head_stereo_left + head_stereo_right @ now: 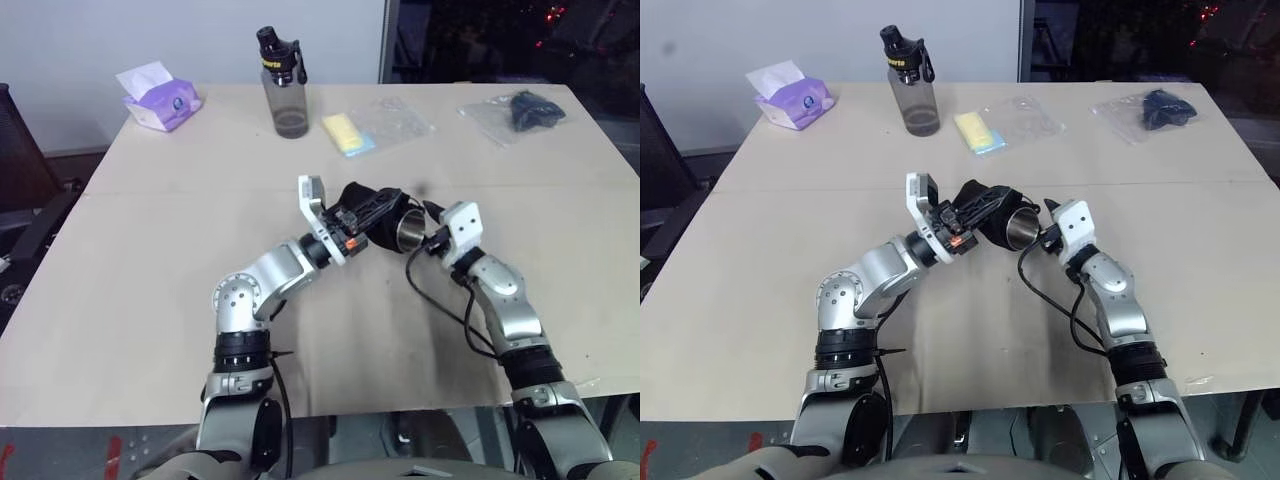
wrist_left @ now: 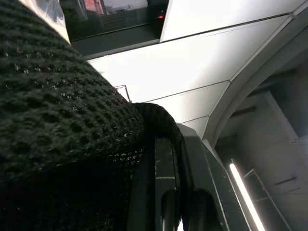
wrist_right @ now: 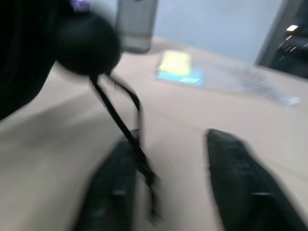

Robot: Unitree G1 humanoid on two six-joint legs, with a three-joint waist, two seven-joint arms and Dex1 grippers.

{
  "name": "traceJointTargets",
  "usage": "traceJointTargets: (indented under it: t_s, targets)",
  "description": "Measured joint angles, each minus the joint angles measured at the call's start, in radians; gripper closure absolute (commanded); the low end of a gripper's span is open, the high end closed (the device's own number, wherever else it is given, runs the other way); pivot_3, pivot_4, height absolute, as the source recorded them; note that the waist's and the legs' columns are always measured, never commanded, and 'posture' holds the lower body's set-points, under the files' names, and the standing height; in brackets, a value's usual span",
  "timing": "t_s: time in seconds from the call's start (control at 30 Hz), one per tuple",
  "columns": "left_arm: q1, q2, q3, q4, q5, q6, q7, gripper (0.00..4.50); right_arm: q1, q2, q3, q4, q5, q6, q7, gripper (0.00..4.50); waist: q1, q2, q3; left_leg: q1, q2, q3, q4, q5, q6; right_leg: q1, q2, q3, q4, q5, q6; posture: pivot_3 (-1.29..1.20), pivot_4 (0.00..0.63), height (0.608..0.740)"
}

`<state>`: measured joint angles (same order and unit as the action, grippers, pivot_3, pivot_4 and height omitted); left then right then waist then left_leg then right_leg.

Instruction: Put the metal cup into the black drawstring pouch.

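The black drawstring pouch hangs above the middle of the table, and my left gripper is shut on its fabric. Its knit cloth drapes over one left finger in the left wrist view. The metal cup sits in the pouch's mouth, its shiny open rim facing right. My right gripper is just right of the cup. In the right wrist view its fingers stand apart, with the pouch's thin cord and round black toggle hanging in front of them.
At the table's far side stand a grey bottle with a black cap, a purple tissue pack, a yellow item in clear plastic and a dark item in a clear bag. The tan table stretches bare to the left.
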<state>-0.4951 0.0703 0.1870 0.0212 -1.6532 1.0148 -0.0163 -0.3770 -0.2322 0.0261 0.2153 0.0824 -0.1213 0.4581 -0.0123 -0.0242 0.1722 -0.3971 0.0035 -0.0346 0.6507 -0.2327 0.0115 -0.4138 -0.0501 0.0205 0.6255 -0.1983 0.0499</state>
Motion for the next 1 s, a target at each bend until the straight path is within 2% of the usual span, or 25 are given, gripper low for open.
traceJointTargets:
  t_s: [0.03, 0.07, 0.27, 0.47, 0.67, 0.83, 0.97, 1.0]
  targets:
    - [0.001, 0.003, 0.0, 0.0, 0.0, 0.0, 0.0, 4.5, 0.007, -0.002, -0.004, -0.015, 0.0, -0.001, -0.002, 4.42, -0.001, 0.0, 0.0, 0.0, 0.0, 0.0, 0.0, 0.0, 0.0, 0.0, 0.0, 0.0, 0.0, 0.0, 0.0, 0.0, 0.15, 0.74]
    - [0.001, 0.003, 0.0, 0.0, 0.0, 0.0, 0.001, 4.5, 0.012, -0.007, -0.006, -0.031, 0.0, 0.001, -0.006, 4.47, -0.003, 0.0, 0.0, 0.0, 0.0, 0.0, 0.0, 0.0, 0.0, 0.0, 0.0, 0.0, 0.0, 0.0, 0.0, 0.0, 0.15, 0.74]
    - [0.006, 0.008, -0.006, 0.0, 0.059, -0.019, -0.001, 4.5, 0.002, -0.052, -0.058, -0.149, 0.02, 0.06, -0.038, 4.47, -0.002, 0.0, 0.0, 0.0, 0.0, 0.001, 0.0, 0.0, 0.0, 0.0, 0.0, 0.001, 0.0, 0.0, 0.0, 0.0, 0.15, 0.74]
    - [0.028, -0.009, -0.037, -0.003, 0.172, -0.05, -0.031, 4.5, -0.146, -0.078, -0.085, -0.277, 0.052, 0.189, -0.056, 4.47, -0.004, 0.001, 0.0, 0.0, 0.001, 0.0, -0.001, 0.0, 0.0, 0.0, 0.001, 0.0, 0.0, 0.0, 0.0, 0.0, 0.15, 0.74]
    - [0.031, -0.035, -0.031, -0.005, 0.181, -0.068, -0.061, 4.5, -0.265, -0.095, -0.079, -0.361, 0.067, 0.301, -0.054, 4.47, 0.0, 0.001, 0.001, 0.0, 0.001, 0.0, -0.001, 0.0, 0.0, 0.0, 0.0, 0.0, -0.001, 0.0, 0.0, 0.0, 0.15, 0.74]
    - [0.041, -0.042, -0.03, -0.009, 0.183, -0.072, -0.091, 4.5, -0.283, -0.112, -0.071, -0.372, 0.068, 0.329, -0.041, 4.47, 0.0, 0.001, 0.001, 0.0, 0.0, 0.0, -0.001, 0.0, 0.0, 0.0, 0.0, 0.0, -0.001, 0.0, 0.0, 0.0, 0.15, 0.74]
    - [0.048, -0.044, -0.017, -0.015, 0.177, -0.085, -0.115, 3.28, -0.283, -0.126, -0.07, -0.372, 0.066, 0.331, -0.034, 4.5, -0.001, 0.001, 0.001, 0.0, 0.001, 0.0, -0.001, 0.0, 0.0, 0.0, 0.0, 0.0, -0.001, 0.0, 0.0, 0.0, 0.15, 0.74]
    - [0.048, -0.043, -0.011, -0.019, 0.176, -0.086, -0.115, 2.83, -0.283, -0.127, -0.07, -0.372, 0.066, 0.331, -0.033, 4.5, -0.001, 0.001, 0.001, 0.0, 0.001, 0.0, -0.001, 0.0, 0.0, 0.0, 0.0, 0.0, -0.001, 0.0, 0.0, 0.0, 0.15, 0.74]
